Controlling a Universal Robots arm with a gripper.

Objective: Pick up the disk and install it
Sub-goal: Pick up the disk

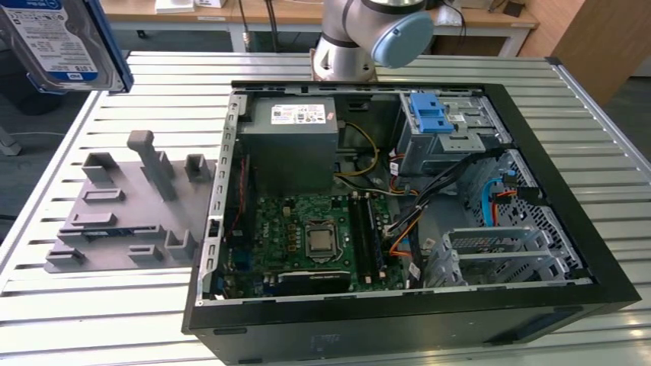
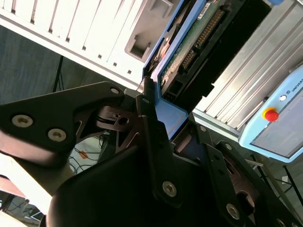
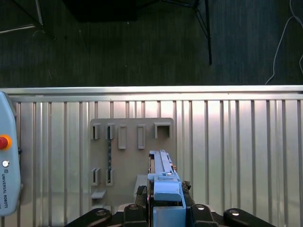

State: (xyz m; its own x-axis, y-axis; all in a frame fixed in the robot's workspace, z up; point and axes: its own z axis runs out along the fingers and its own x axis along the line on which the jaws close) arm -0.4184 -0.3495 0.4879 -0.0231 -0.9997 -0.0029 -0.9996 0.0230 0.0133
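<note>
The gripper (image 2: 173, 118) is closed on the disk (image 2: 191, 45), its dark fingers (image 2: 147, 111) pressed against the blue bracket (image 2: 169, 112) at one end. In the second wrist view the disk reaches straight out from the gripper, with its green circuit side and connector row showing. In the first wrist view the disk (image 3: 161, 165) stands edge-on between the gripper's (image 3: 164, 198) two fingers, clear of any surface.

Below the gripper lies a grey fixture (image 3: 130, 156) with several slots, flat on the ribbed metal bench (image 3: 236, 151). A teach pendant (image 3: 7, 161) with a red button rests on the bench off to one side of the gripper.

In the exterior view the disk (image 1: 61, 42) hangs high above the bench (image 1: 102, 305), label side showing, over the far end of the fixture (image 1: 122, 206). An open computer case (image 1: 407, 191) lies on the bench on the exterior view's right, well apart from the held disk. In the case's far corner sits a grey drive bay (image 1: 453, 141) with a blue latch (image 1: 429, 114) on top. The arm (image 1: 356, 38) rises behind the case.
</note>
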